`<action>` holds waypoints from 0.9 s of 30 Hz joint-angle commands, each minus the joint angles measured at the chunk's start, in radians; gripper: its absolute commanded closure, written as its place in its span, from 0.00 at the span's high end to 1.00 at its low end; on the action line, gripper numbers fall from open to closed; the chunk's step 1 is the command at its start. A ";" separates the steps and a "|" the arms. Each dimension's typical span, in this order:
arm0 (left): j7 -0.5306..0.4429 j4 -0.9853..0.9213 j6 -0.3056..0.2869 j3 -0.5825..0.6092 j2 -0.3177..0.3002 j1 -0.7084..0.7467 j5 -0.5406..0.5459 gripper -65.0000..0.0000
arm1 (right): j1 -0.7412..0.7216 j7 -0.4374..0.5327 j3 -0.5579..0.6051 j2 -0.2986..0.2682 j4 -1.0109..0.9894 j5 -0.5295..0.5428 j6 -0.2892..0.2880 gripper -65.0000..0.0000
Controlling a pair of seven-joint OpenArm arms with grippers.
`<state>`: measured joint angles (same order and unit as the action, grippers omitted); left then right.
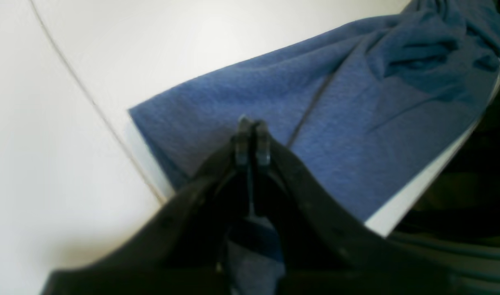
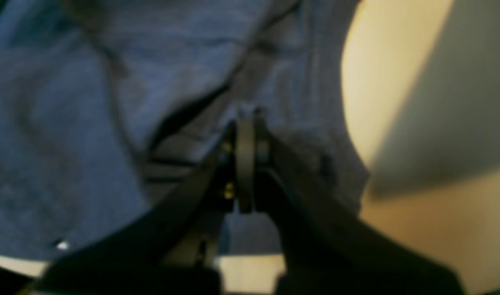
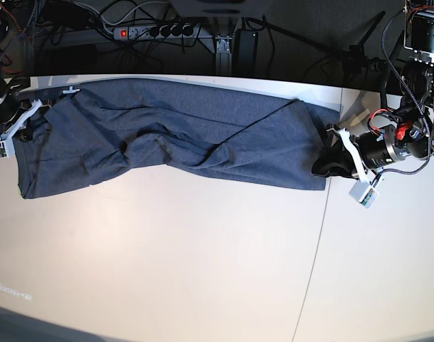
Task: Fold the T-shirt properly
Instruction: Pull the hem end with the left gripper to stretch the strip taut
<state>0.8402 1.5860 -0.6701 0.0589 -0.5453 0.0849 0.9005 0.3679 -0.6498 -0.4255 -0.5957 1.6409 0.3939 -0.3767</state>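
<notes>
The blue-grey T-shirt [image 3: 174,135] lies stretched in a long wrinkled band across the back of the white table [image 3: 167,249], plain side up. At the shirt's right end in the base view, my left gripper [image 3: 325,162] is shut above the edge of the cloth. The left wrist view shows its tips [image 1: 253,123] pressed together over the fabric [image 1: 336,123], with cloth showing between the fingers lower down. My right gripper [image 3: 28,128] is at the shirt's left end. In the blurred right wrist view its jaws [image 2: 248,112] are closed among the folds [image 2: 69,123].
A seam [image 3: 313,249] runs down the table right of centre, also visible as a seam [image 1: 90,98] in the left wrist view. Behind the table's back edge are a power strip [image 3: 156,30] and cables. The shirt reaches close to that back edge.
</notes>
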 commanded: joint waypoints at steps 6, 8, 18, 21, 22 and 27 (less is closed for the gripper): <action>-0.029 -0.042 -0.028 0.002 0.037 -0.016 -0.022 0.00 | -0.069 0.010 -0.012 -0.025 -0.101 0.045 -0.054 0.00; -0.029 -0.061 -0.028 0.007 0.047 -0.016 -0.023 0.00 | -0.074 0.009 -0.012 -0.025 -0.130 0.055 -0.059 0.00; -0.076 -0.238 -0.028 0.008 0.071 -0.018 -0.076 0.00 | -0.077 0.010 -0.012 -0.025 -0.200 0.046 -0.058 0.00; -0.084 -0.286 -0.028 0.007 0.071 -0.027 -0.114 0.00 | -0.077 0.018 -0.012 -0.026 -0.214 0.012 -0.058 0.00; -0.084 -0.293 -0.028 0.007 0.071 -0.027 -0.117 0.00 | -0.077 0.018 -0.012 -0.028 -0.220 0.007 -0.058 0.00; -0.073 -0.299 -0.028 0.007 0.062 -0.023 -0.120 0.00 | -0.077 0.018 -0.012 -0.059 -0.249 0.006 -0.058 0.00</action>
<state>0.7136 1.2930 -0.7120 0.0708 -0.4625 0.0605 0.8555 0.2955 -0.6292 -0.4255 -0.6258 1.3857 0.4183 -0.4202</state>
